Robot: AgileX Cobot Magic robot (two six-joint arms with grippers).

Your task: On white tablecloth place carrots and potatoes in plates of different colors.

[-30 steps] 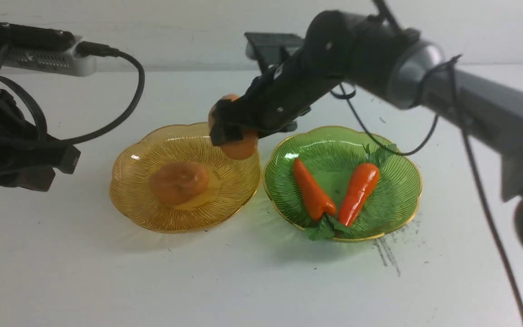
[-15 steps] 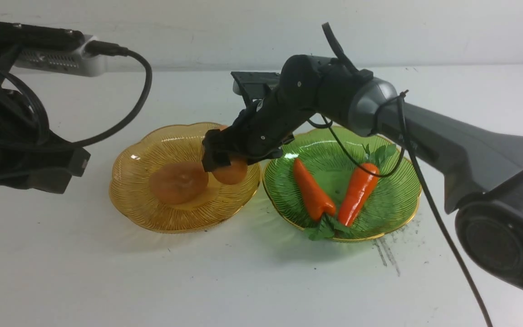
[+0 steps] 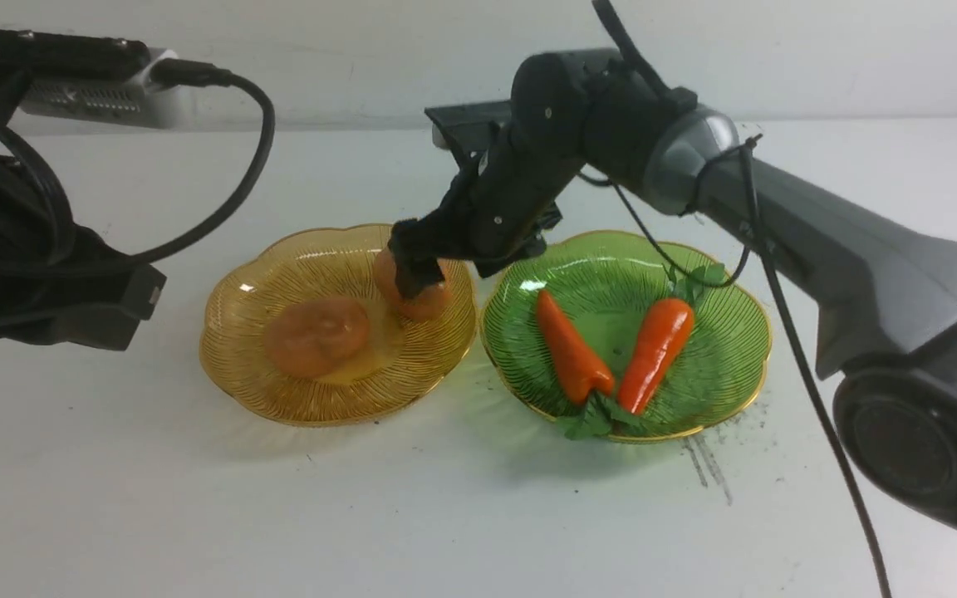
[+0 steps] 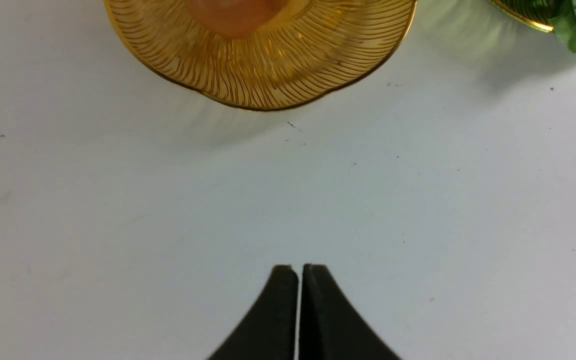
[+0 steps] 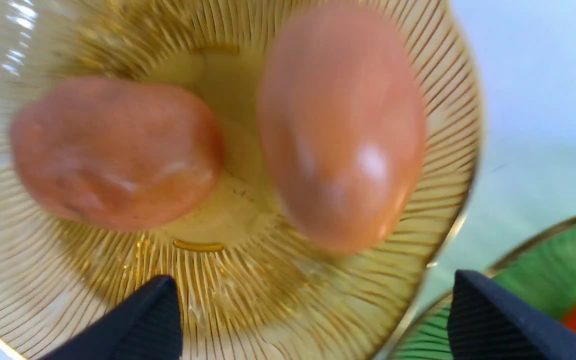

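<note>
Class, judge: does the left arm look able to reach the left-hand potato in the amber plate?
Probably yes: bare table lies between the left gripper and the amber plate; its shut jaws must open first.

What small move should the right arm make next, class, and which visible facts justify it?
Probably lift the right tool straight up, clear of the amber plate. It is open and grips nothing. The potatoes both lie in that plate, and the carrots both lie in the green plate, so the sorting looks done.
</note>
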